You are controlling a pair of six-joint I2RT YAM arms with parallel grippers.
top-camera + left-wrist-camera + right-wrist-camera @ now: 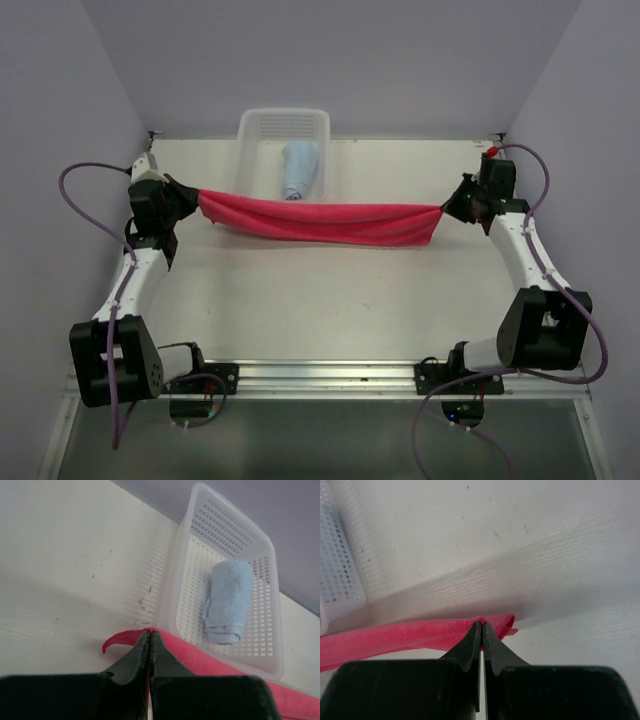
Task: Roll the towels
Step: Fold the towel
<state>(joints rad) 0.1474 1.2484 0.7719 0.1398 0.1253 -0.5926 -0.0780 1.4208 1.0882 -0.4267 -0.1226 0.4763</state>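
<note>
While the left hand (193, 200) and the right hand (447, 212) are each clamping shut on one end of the pink towel (320, 222), which is hanging stretched above the tabletop (330, 300) just in front of the basket (255, 125) holding the rolled blue towel (299, 168), either thin corner grip is probably risking slipping out if the hands pull apart.

The pink-red towel (320, 221) is stretched as a long narrow band above the desk (320, 300), its ends pinched in the left claw (196, 200) and the right claw (445, 212), sagging slightly. The light blue towel (298, 168) lies rolled up inside the white mesh basket (285, 112)
</note>
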